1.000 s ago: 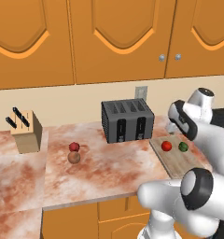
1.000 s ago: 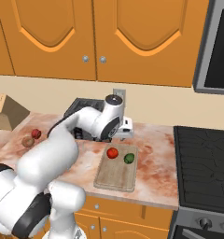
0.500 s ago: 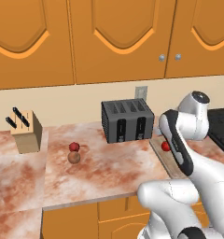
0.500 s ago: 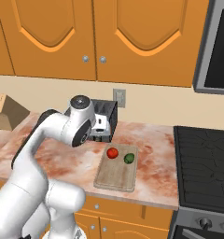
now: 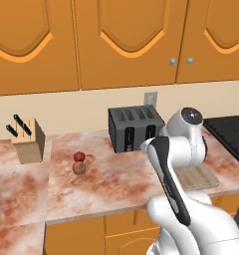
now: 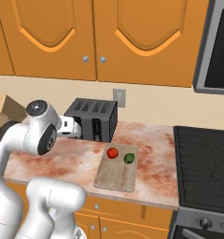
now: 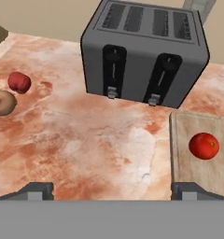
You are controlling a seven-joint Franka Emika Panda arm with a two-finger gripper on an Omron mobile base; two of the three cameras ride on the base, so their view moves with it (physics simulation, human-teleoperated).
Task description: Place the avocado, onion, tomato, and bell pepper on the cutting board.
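We count, left to right on the marbled reddish countertop (image 5: 116, 179):

- One knife block (image 5: 28, 141), light wood and boxy, with dark handles sticking out, at the far left near the wall.
- One bell pepper (image 5: 79, 156), small, dark red and lumpy, just behind the onion.
- One onion (image 5: 78, 169), a dull tan-brown ball, just in front of the pepper; we cannot tell whether the two touch. Both lie well left of the board.
- One toaster (image 6: 92, 119), dark grey metal, box-shaped, with four top slots and two front levers, standing against the wall.
- One cutting board (image 6: 115, 176), a flat rectangle of light-brown wood with visible grain, right of the toaster and near the counter's front edge.
- One tomato (image 6: 112, 152), smooth, round and bright red, on the far left part of the board.
- One avocado (image 6: 129, 158), small, dark green and egg-shaped, on the board just right of the tomato, not touching it.
- One stove (image 6: 202, 163), black and glossy, at the far right.

One gripper (image 7: 112, 189): its two dark fingertips (image 7: 37, 190) stand fully spread and hold nothing, above the bare counter in front of the toaster.

Against the earlier frames, we find the arm swung leftward, off the board and toward the toaster's front; all four items lie where they lay.
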